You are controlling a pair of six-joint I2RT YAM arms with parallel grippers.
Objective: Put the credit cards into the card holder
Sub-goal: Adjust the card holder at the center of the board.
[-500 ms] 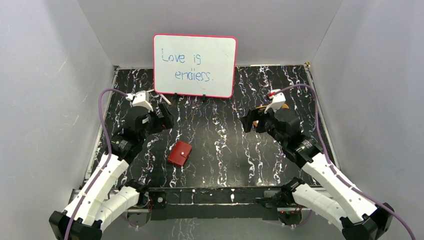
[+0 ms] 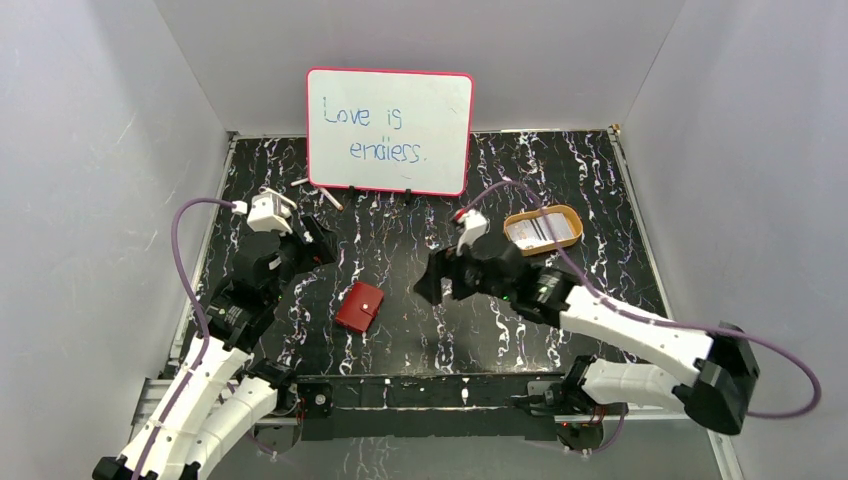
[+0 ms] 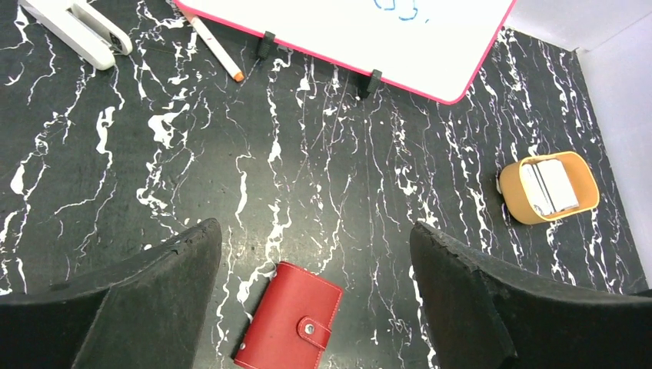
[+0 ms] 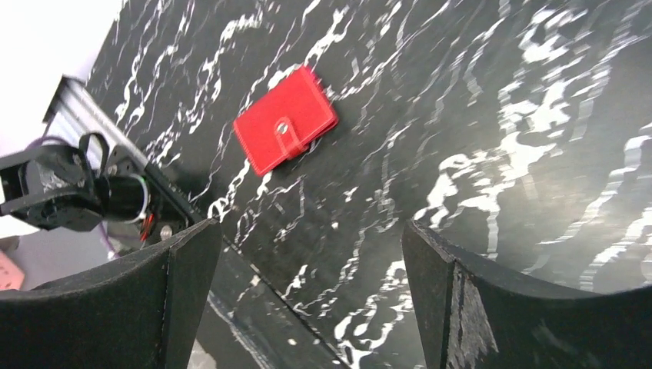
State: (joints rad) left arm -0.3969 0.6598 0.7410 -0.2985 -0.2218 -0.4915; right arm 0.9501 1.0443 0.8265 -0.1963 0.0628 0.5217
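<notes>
The card holder (image 2: 359, 307), a closed dark-red wallet with a snap tab, lies flat at the middle front of the black marbled table. It shows in the left wrist view (image 3: 291, 319) and in the right wrist view (image 4: 285, 119). The credit cards (image 2: 541, 229) are pale rectangles stacked inside an orange-rimmed tray (image 2: 572, 221) at the back right, and the cards also show from the left wrist (image 3: 550, 186). My left gripper (image 2: 318, 240) hangs open above and behind-left of the wallet, empty (image 3: 314, 229). My right gripper (image 2: 432, 280) is open and empty just right of the wallet (image 4: 309, 227).
A pink-framed whiteboard (image 2: 390, 130) stands on small feet at the back centre. A marker pen (image 3: 217, 48) and a white eraser-like object (image 3: 77, 31) lie at the back left. Grey walls enclose three sides; a metal rail (image 2: 430, 390) runs along the near edge.
My right arm has swung left and forward from over the tray toward the wallet, uncovering the tray and cards. My left arm has shifted slightly nearer.
</notes>
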